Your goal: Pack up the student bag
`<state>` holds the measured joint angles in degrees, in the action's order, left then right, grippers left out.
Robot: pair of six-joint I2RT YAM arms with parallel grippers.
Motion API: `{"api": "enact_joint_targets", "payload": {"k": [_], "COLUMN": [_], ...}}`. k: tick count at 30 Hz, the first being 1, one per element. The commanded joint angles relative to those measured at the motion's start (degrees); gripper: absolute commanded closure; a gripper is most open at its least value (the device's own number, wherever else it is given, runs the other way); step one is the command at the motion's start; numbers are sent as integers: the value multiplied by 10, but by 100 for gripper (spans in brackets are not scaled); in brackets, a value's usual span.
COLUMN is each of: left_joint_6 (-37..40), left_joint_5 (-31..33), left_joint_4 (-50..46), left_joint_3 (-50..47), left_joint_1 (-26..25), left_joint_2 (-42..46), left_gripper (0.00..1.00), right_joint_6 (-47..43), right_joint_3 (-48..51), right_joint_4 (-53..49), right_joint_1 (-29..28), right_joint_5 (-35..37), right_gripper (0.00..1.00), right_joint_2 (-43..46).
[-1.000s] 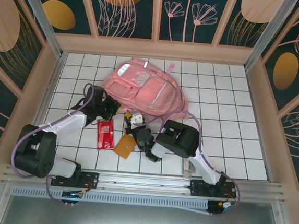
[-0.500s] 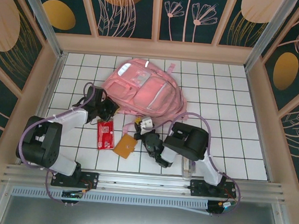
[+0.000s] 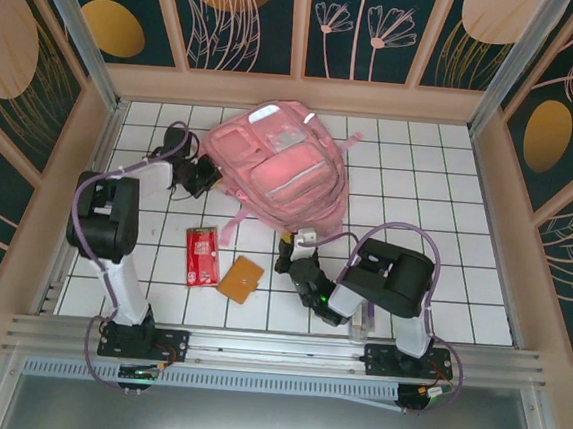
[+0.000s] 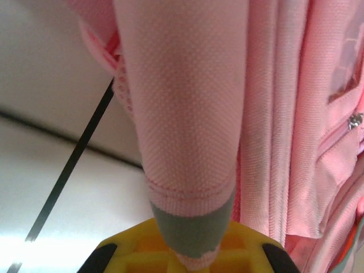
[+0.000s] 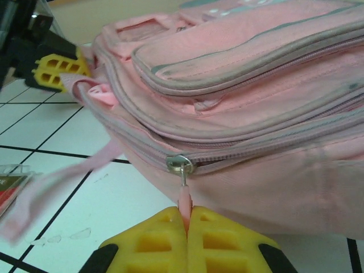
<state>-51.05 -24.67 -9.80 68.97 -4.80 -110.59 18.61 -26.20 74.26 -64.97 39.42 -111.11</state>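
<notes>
The soft pink woven student bag (image 3: 285, 169) lies far on the tiled table (image 3: 432, 277), left gripper (image 4: 193, 259) clamped on its strap (image 4: 187, 114), right gripper (image 5: 186, 219) pinching its zipper pull (image 5: 183, 190) (flat red packet (image 3: 201, 255), tan pouch (image 3: 242, 279) nearby).

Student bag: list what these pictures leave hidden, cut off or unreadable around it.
- Inside of the student bag: hidden in every view by its own fabric.
- Left wrist: the strap covers where the left gripper closes its jaws.
- Right wrist: the zipper pull disappears between the jaws of the right gripper; the bag's right side runs off the frame.
- Top external: print on the red packet is too small to read.
</notes>
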Motion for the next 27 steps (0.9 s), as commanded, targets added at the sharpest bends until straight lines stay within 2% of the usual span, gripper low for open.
{"api": "enact_joint_targets", "payload": {"k": [1,4,6,8,10,16,18,21,25,27], "left_joint_6": [70,95,115,115,108,118,121,78,14,9], "left_joint_5": [53,62,56,42,38,68,44,27,38,60], "left_joint_4": [-24,-101,-158,-175,-162,-181,-185,-141,-101,-107], "left_joint_3": [90,213,296,315,276,56,-23,-113,-150,-142], "left_joint_1": [29,38,37,37,37,35,33,19,-10,-33], "left_joint_2": [-56,-131,-171,-165,-120,57,95,163,217,225], "left_gripper": [100,99,77,66,60,53,52,52,50,49], "right_joint_6": [51,40,-2,-28,-49,-108,-127,-151,-154,-156], "right_joint_3": [21,16,2,-18,-40,-120,-140,-172,-209,-226], "right_joint_4": [-11,-25,-13,-14,-10,21,41,48,37,30], "right_joint_1": [3,5,4,3,5,4,3,2,-2,-4], "right_joint_5": [43,16,-29,-63,-96,-208,-230,-251,-266,-273], "right_gripper": [100,100,100,100,100,100,100,100,100,100], "right_joint_2": [30,36,27,19,6,-49,-69,-93,-116,-123]}}
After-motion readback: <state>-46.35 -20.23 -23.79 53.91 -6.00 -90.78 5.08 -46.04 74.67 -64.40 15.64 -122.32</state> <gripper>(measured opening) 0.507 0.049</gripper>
